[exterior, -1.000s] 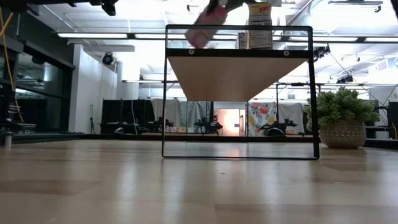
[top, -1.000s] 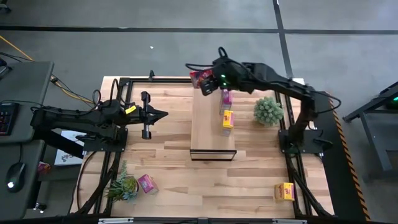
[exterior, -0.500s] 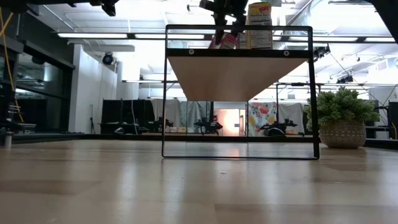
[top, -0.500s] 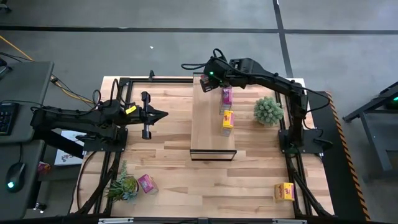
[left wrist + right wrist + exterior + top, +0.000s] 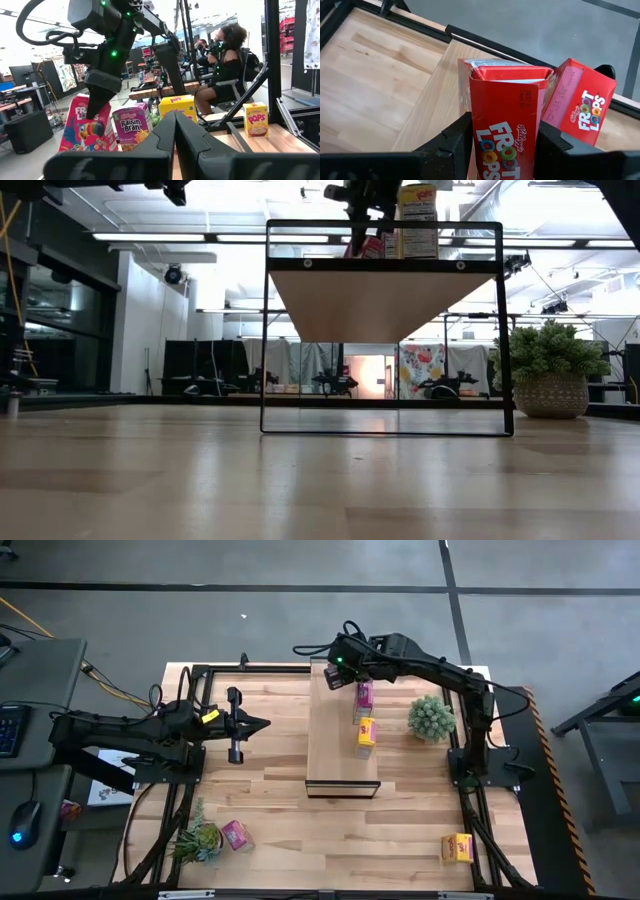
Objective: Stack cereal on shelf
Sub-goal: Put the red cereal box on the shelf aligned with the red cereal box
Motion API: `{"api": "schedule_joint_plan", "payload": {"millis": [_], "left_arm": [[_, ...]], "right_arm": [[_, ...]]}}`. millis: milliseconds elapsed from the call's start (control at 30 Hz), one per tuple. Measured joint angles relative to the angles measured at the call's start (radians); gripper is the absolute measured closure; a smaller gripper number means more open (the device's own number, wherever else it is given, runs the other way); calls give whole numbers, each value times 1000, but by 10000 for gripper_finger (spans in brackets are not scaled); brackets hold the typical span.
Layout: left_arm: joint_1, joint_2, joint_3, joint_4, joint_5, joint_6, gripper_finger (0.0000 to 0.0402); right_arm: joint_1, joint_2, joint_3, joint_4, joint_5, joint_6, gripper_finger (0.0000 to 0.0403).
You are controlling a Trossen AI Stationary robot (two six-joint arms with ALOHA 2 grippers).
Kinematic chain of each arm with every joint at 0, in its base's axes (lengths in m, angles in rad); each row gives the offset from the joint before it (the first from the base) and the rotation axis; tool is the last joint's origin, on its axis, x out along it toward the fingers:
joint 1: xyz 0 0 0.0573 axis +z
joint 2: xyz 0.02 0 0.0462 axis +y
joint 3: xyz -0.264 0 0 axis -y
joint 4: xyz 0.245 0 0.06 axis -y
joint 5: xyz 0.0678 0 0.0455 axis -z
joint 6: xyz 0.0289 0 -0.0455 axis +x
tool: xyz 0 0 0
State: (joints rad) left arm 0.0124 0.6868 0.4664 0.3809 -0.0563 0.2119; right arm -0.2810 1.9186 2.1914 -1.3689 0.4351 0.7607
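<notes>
Dark left gripper: at nine o'clock of the table, waiting, jaws clenched on nothing.
Shelf: pale plank at the table's middle, running toward twelve o'clock.
Right gripper: over the shelf's twelve o'clock end, grasping a red cereal box upright.
Second red box: just beside the held one, tilted.
Magenta box, yellow box: along the shelf's three o'clock edge.

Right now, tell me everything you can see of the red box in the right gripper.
The red box is small glossy cardboard, printed Froot Loops in coloured letters, top flaps closed. It stands upright, clamped at its sides by the right gripper at the shelf's far end. Another red box leans tilted beside it; contact between them is unclear.
</notes>
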Motion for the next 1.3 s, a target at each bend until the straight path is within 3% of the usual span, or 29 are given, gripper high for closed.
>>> {"api": "schedule_joint_plan", "payload": {"millis": [700, 1300], "left_arm": [[0, 0, 0, 0, 0, 0, 401], [0, 0, 0, 0, 0, -2, 402]], "right_arm": [[0, 0, 0, 1, -50, -9, 252], [0, 0, -1, 3, -42, -17, 181]]}}
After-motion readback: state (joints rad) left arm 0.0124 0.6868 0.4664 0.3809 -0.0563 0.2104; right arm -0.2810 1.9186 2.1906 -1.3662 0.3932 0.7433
